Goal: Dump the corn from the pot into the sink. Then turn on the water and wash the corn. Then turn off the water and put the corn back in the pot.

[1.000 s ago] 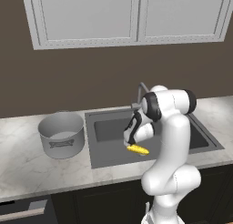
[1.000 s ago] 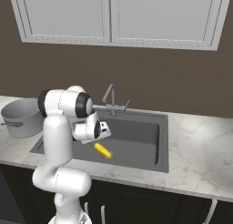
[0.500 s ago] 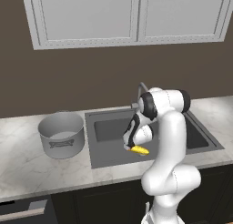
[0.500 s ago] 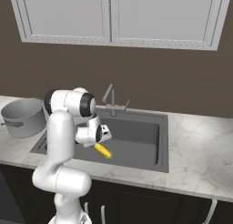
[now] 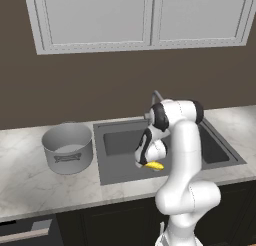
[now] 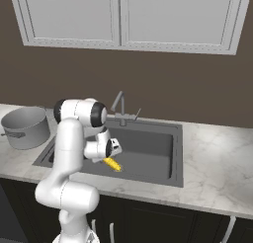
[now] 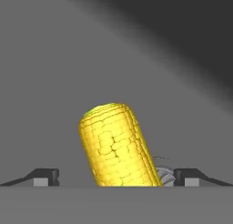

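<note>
The yellow corn (image 5: 153,165) lies on the floor of the dark sink (image 5: 119,143), near its front wall. My gripper (image 5: 144,160) hangs low inside the basin right over the cob, jaws open. In the hand view the corn (image 7: 117,145) stands large between the two fingertips (image 7: 45,176), one tip on each side and neither touching it. The right base view shows the same: gripper (image 6: 111,155) just above the corn (image 6: 113,164) in the sink (image 6: 150,149). The grey pot (image 5: 67,147) stands upright on the counter left of the sink, its inside empty as far as I can see.
A metal faucet (image 6: 121,108) rises behind the sink, partly hidden by my arm in the left base view. Marble counter (image 6: 217,163) runs on both sides of the basin. White wall cabinets (image 5: 145,17) hang above. A bit of the drain (image 7: 163,176) peeks out beside the corn.
The hand has sunk a little lower toward the corn. The jaws stay open and the corn has not moved.
</note>
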Robot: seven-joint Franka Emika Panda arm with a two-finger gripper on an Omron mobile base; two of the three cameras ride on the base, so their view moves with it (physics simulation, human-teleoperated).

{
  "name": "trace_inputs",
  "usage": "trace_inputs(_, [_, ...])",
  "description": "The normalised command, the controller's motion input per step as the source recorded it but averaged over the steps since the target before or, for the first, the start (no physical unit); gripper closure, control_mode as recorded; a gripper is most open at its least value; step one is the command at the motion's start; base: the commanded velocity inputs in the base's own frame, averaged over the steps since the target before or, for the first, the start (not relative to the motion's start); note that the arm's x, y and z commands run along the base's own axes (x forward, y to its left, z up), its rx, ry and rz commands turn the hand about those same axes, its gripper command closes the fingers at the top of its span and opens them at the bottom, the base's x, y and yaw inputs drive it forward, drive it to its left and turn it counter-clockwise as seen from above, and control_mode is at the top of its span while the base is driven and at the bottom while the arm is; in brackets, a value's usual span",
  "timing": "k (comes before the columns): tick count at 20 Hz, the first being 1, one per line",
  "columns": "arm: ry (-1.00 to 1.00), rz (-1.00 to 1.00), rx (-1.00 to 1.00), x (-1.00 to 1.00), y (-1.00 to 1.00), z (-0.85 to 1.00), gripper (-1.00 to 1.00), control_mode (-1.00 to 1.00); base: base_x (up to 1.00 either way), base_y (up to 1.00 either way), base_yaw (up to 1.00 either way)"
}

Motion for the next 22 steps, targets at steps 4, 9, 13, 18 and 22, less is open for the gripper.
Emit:
trace_inputs(4, [0.0,0.02,0.0,0.25,0.0,-0.22,-1.0,-1.0,0.0,0.0,0.0])
trace_inputs(9, [0.01,0.01,0.0,0.18,0.0,-0.22,-1.0,-1.0,0.0,0.0,0.0])
trace_inputs(13, [0.01,0.0,0.0,0.1,0.0,-0.23,-1.0,-1.0,0.0,0.0,0.0])
trace_inputs(18, [0.01,0.0,0.0,0.0,0.0,-0.16,-1.0,-1.0,0.0,0.0,0.0])
trace_inputs(22, [0.0,0.0,-0.05,0.0,0.01,-0.07,1.0,-1.0,0.0,0.0,0.0])
